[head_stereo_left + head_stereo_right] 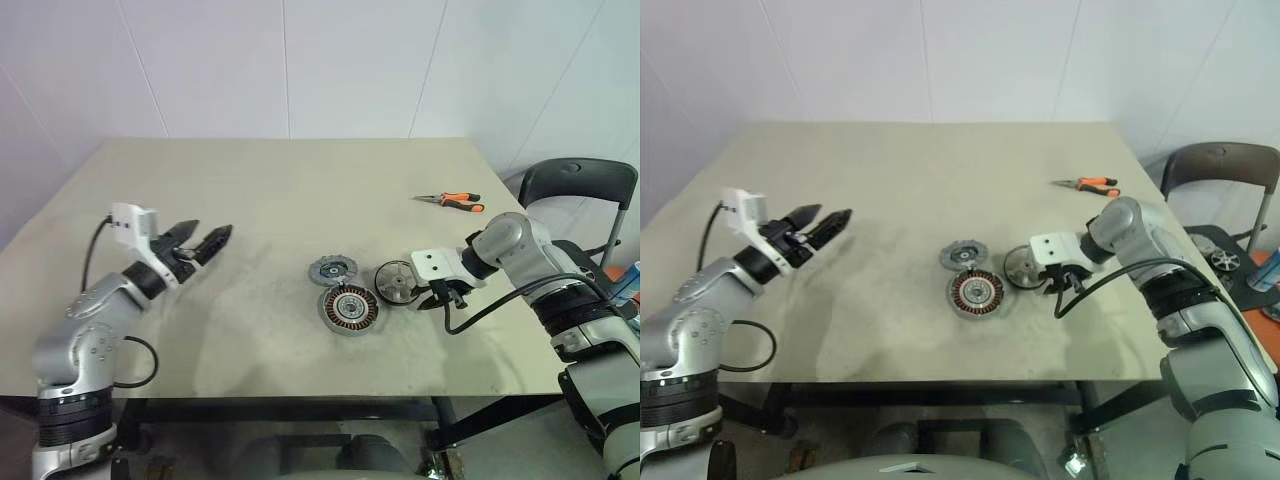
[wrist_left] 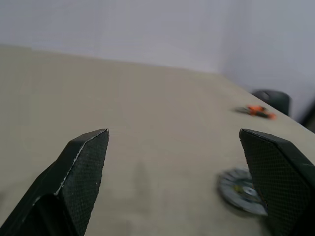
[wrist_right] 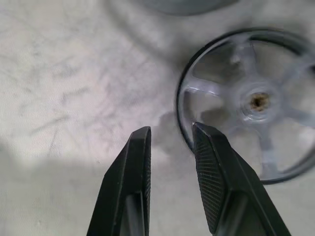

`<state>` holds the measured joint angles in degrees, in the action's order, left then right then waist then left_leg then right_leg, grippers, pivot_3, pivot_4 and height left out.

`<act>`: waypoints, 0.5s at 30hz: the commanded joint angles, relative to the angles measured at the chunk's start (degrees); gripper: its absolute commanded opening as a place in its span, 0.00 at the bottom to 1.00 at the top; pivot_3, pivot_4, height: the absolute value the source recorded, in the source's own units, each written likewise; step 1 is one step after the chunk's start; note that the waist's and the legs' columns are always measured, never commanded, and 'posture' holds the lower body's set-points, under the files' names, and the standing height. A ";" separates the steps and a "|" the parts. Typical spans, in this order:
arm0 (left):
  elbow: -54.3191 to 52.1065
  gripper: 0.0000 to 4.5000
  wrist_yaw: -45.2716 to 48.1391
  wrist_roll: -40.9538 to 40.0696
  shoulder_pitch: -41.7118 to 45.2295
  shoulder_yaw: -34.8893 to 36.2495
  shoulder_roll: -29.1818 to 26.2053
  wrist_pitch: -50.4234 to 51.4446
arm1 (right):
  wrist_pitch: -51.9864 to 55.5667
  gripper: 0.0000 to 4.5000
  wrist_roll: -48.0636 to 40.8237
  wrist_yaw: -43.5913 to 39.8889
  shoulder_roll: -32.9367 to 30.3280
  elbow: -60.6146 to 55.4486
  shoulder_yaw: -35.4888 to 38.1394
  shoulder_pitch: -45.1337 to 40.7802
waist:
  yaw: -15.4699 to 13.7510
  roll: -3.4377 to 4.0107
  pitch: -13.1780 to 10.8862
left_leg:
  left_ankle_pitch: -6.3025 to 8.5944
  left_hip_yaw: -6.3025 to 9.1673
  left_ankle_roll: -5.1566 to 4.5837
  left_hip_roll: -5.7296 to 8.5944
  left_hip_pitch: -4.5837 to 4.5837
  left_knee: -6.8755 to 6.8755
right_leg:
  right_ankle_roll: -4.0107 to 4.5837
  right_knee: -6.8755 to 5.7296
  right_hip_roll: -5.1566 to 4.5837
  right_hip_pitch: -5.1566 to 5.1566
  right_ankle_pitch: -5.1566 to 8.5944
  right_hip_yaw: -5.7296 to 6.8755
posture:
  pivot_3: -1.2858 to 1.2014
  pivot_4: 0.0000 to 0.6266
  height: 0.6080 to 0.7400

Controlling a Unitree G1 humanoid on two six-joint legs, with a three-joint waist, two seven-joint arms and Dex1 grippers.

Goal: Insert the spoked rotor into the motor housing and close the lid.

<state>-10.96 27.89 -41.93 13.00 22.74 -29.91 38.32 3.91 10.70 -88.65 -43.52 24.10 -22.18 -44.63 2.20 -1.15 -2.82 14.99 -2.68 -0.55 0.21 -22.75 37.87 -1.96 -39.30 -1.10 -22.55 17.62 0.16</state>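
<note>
The right pincer (image 3: 170, 142) hangs slightly apart, empty, beside the rotor (image 3: 256, 103). The left pincer (image 1: 205, 240) gapes wide over the counter (image 1: 280, 190).

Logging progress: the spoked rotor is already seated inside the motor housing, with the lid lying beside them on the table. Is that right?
Not quite. The spoked rotor is not seated inside the motor housing; it lies on the table beside the housing, whose copper coils are exposed, as the left eye view shows. The lid does lie beside them.
</note>
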 commanded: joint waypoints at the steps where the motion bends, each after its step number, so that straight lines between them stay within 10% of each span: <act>1: 0.38 1.00 0.40 -0.43 -0.94 2.91 -1.56 -0.68 | 7.80 0.30 -5.47 0.24 0.44 -8.98 4.48 -0.53 | -0.02 0.02 0.00 | 0.01 0.00 0.01 0.00 0.00 0.00 | 0.00 0.00 0.00 0.00 0.00 0.00 | 0.52 0.00 1.00; 15: 3.09 1.00 1.16 2.36 -9.97 2.09 1.64 -3.34 | 28.27 0.30 -15.14 29.13 14.27 -22.75 17.50 6.82 | -1.55 -0.02 0.04 | 0.11 -0.11 0.11 0.02 -0.09 -0.23 | 0.01 0.13 -0.13 -0.17 0.00 0.02 | 0.52 0.00 1.00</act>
<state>-7.35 28.58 -39.89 2.86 24.12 -27.97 36.55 30.84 -2.97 -61.63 -29.60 4.76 -5.90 -38.30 0.65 -1.17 -2.79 15.10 -2.80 -0.44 0.26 -22.86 37.55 -1.95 -39.13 -1.25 -22.75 17.63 0.18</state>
